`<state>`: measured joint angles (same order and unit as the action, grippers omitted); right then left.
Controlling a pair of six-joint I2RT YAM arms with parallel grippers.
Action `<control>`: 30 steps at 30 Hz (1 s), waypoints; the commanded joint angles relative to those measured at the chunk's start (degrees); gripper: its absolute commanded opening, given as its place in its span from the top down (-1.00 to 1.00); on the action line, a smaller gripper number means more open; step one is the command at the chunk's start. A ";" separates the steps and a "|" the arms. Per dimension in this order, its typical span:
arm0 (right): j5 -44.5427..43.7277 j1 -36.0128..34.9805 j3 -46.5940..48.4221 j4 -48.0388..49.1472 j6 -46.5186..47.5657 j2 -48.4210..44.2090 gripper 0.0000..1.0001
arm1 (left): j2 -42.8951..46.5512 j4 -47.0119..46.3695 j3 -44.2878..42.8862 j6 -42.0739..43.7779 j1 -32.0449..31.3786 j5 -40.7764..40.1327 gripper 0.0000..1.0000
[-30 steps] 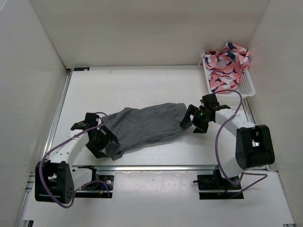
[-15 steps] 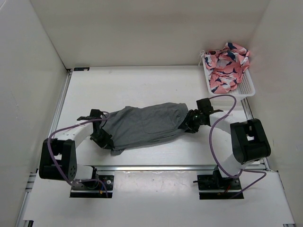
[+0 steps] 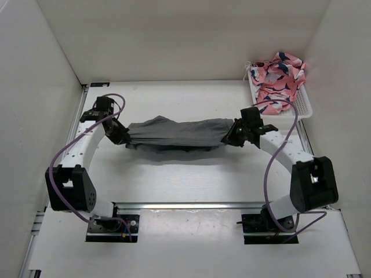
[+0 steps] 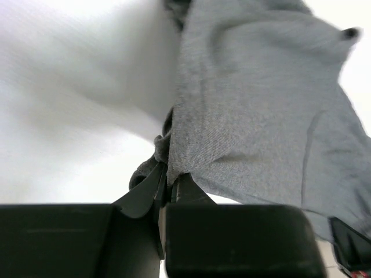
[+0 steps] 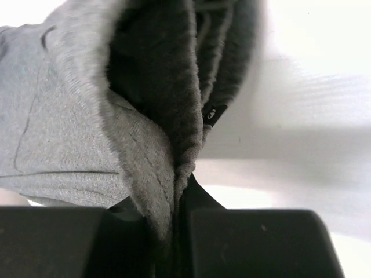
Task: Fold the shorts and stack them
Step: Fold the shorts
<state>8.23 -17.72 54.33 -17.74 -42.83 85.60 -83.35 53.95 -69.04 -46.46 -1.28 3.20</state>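
The shorts (image 3: pixel 177 133) hang as a grey band across the middle of the table (image 3: pixel 174 185), stretched from 9 o'clock to 3 o'clock between the two arms. The band sags a little, and a shadow lies under it. The left gripper (image 3: pixel 123 138) is clenched on a bunched edge at the 9 o'clock end. The right gripper (image 3: pixel 229 138) is pinched tight on a thick folded hem at the 3 o'clock end, and its wrist view shows several layers caught together.

The cloth looks light, soft and limp. It will likely droop and crease wherever it is unsupported, so the corners or the firmer hem look like the best places to grip. A basket (image 3: pixel 302 109) holding pink patterned cloth (image 3: pixel 277 78) sits towards 2 o'clock, well apart.
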 commanded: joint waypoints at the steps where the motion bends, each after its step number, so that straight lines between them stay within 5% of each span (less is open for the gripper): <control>1: -9.45 -0.03 -2.90 -6.08 3.81 -5.26 1.00 | 3.01 5.28 3.09 2.60 1.19 -7.51 0.80; 3: -10.07 -0.65 -7.45 -6.78 3.81 -7.20 1.00 | 4.59 4.76 7.05 2.60 1.19 -7.51 0.80; 5: -10.07 -0.65 -10.28 -6.78 3.28 -7.91 0.51 | 5.38 4.05 13.03 2.60 1.71 -6.02 0.69; 7: -10.07 -1.27 -11.87 -6.78 4.58 -8.60 -0.21 | 5.91 4.05 16.02 2.60 2.33 -3.47 0.03; 8: -10.07 -1.27 -11.87 -8.44 4.60 -9.13 -0.74 | 6.44 4.05 16.04 3.12 2.33 -2.77 -0.30; 10: -11.90 -1.27 -10.30 -10.55 5.82 -9.83 -0.98 | 8.10 4.05 14.91 3.74 2.33 -2.06 -0.96; 16: -7.89 4.69 -6.86 -13.82 7.23 -13.71 -0.98 | 8.65 5.20 3.83 4.97 2.33 -7.15 -0.90; 21: 4.06 9.01 -8.70 -8.65 4.69 -11.00 -0.98 | 1.36 3.01 -0.39 6.20 1.72 -7.87 -0.79; 26: 5.39 9.01 -6.88 -5.20 7.58 -6.95 -0.94 | -5.76 0.90 -4.61 7.35 -1.53 -5.84 -0.58; 30: 6.88 9.01 -4.67 -3.54 11.53 -1.86 -0.82 | -14.88 0.89 -10.67 10.16 -5.13 -7.50 -0.62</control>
<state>11.73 -8.73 46.37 -24.36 -34.92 81.43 -95.44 56.53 -75.00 -38.76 -4.38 -2.94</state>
